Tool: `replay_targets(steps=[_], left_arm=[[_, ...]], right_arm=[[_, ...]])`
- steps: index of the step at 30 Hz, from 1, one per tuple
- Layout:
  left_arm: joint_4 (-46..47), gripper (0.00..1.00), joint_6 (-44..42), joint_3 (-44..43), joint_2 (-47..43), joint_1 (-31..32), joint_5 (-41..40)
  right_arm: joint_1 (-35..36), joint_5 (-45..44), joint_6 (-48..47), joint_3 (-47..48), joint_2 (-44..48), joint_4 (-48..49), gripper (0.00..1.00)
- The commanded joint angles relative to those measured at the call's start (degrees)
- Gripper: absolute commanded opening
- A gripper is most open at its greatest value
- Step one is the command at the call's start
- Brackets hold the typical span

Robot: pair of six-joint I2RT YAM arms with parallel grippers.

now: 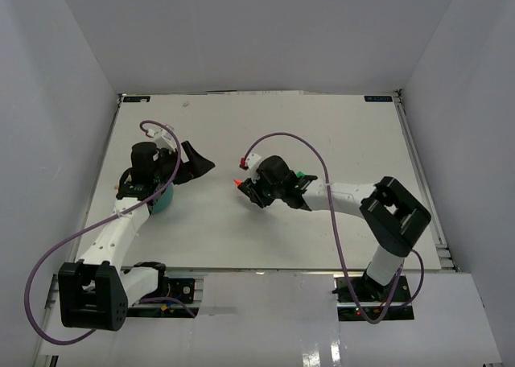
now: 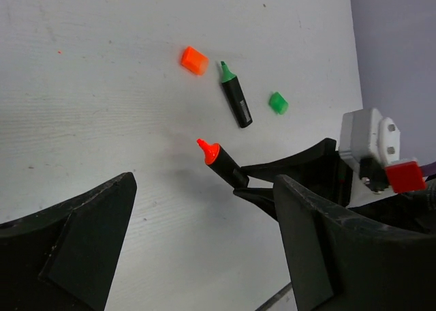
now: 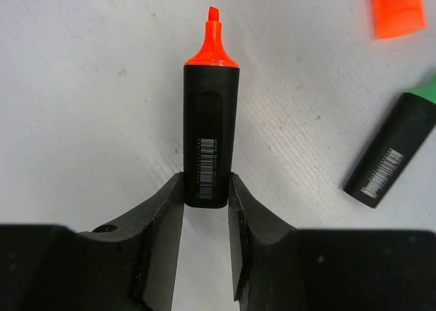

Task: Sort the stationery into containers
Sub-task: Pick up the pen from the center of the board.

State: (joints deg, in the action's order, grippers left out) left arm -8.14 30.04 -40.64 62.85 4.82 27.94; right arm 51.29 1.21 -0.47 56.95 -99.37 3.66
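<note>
The left arm reaches away from its base, bent over a teal tub (image 1: 163,201) at the table's (image 2: 102,86) left. The arm hides what the tub holds. The left claw (image 1: 198,160) faces right, its jaws spread wide and empty. Near the table's middle, the orange-tipped marker (image 3: 211,134) runs left to right with its tip to the left. Its back end is pinched in the right claw (image 3: 206,188), whose arm stretches in from the right. A green-tipped marker (image 2: 236,101) lies loose between an orange cap (image 2: 194,60) and a green cap (image 2: 278,103).
</note>
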Motion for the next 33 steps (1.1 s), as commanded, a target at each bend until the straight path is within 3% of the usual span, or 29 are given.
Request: replay_targets(steps=[1, 8, 11, 27, 33], left_arm=[[0.2, 0.91, 4.3, 0.2, -3.0, 2.1, 2.6], [2.0, 0.82, 8.9, -2.8, -1.2, 14.8, -5.3], [3.7, 0.77, 10.1, -4.4, 0.3, 17.2, -6.6], [10.2, 0.53, 14.0, -7.2, 6.7, 20.8, -8.1], [11.0, 0.50, 15.4, -6.6, 6.2, 21.1, -7.9]], right_arm=[[0.4, -1.0, 5.3, -3.3, 7.7, 8.7, 0.08], [1.4, -4.7, 8.6, -8.5, 17.1, 14.2, 0.08], [1.5, -5.1, 8.7, -9.3, 19.6, 14.8, 0.08], [1.4, -2.5, 9.9, -14.0, 24.2, 21.6, 0.08], [1.4, -3.0, 10.3, -14.5, 24.7, 22.8, 0.08]])
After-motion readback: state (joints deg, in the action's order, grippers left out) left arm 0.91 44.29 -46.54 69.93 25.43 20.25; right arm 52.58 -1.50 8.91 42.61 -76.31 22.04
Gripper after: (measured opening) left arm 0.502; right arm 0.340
